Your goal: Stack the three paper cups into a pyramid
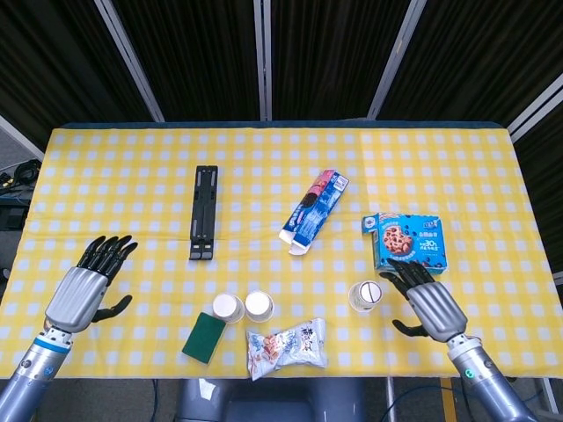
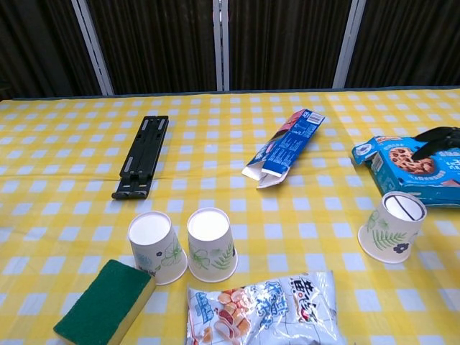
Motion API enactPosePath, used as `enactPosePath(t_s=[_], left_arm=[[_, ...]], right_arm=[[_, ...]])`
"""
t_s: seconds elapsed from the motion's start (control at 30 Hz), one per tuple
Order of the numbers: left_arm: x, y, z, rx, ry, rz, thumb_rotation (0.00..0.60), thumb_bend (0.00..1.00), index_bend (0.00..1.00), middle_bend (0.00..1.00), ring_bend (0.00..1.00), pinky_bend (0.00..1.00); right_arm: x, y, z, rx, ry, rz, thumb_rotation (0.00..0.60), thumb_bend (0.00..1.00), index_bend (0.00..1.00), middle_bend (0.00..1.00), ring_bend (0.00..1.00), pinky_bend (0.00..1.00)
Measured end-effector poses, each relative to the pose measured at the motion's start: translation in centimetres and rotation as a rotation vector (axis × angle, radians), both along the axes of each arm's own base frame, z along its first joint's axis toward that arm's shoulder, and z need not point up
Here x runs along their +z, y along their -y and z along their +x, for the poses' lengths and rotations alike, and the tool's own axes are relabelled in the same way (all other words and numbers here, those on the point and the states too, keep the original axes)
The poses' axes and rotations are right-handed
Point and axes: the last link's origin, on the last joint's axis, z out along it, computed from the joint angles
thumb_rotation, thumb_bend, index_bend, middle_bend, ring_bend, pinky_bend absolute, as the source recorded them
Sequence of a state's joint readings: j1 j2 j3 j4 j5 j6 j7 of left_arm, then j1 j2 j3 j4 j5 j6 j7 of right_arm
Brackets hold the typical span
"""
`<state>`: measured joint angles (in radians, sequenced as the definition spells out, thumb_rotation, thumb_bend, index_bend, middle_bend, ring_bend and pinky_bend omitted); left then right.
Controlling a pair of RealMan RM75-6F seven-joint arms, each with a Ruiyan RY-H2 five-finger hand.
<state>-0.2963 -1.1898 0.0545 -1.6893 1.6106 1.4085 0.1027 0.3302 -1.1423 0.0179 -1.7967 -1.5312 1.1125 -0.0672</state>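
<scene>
- Two upside-down paper cups stand side by side at the near edge of the table [image 1: 106,176]: the left cup [image 2: 153,246] and the middle cup [image 2: 210,244], close together and perhaps touching at their rims.
- The third cup [image 2: 392,225] stands well apart to my right, also upside down, just in front of the blue cookie box [image 2: 413,162].
- My judgement: the step in hand is picking up that lone third cup so it can cap the other two.
- To do it well, I want the fingers wrapped lightly around the cup's wall, since thin paper will likely crush under a hard squeeze.
- I would lift it straight up, keep it inverted, and carry it above the snack bag [image 2: 262,307] rather than through it.
- It should land across the gap between the two base cups, resting on both.
- My right hand [image 1: 428,301] sits just beside the third cup, palm down, fingers spread and holding nothing; I cannot tell whether a fingertip touches the cup.
- My left hand [image 1: 84,288] hovers near the table's left edge, well away from the cups, fingers apart and empty.
- A green sponge [image 2: 106,303] lies just beside the left cup, so the base pair has little room to shift.
</scene>
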Motion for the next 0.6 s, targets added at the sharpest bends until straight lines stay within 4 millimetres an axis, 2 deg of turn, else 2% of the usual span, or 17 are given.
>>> enactPosePath(t_s=[0.3, 0.6], left_arm=[[0.0, 0.0, -0.3, 0.005, -0.01, -0.005, 0.6, 0.3, 0.0, 0.0, 0.0, 0.0], [0.1, 0.1, -0.4, 0.005, -0.008, -0.008, 0.6, 0.3, 0.0, 0.0, 0.0, 0.0]], right_arm=[[-2.5, 1.4, 2.6, 0.03, 0.009, 0.026, 0.6, 0.23, 0.26, 0.0, 0.0, 0.0], [-3.7, 2.2, 2.7, 0.007, -0.038, 0.031, 0.6, 0.23, 0.24, 0.0, 0.0, 0.0]])
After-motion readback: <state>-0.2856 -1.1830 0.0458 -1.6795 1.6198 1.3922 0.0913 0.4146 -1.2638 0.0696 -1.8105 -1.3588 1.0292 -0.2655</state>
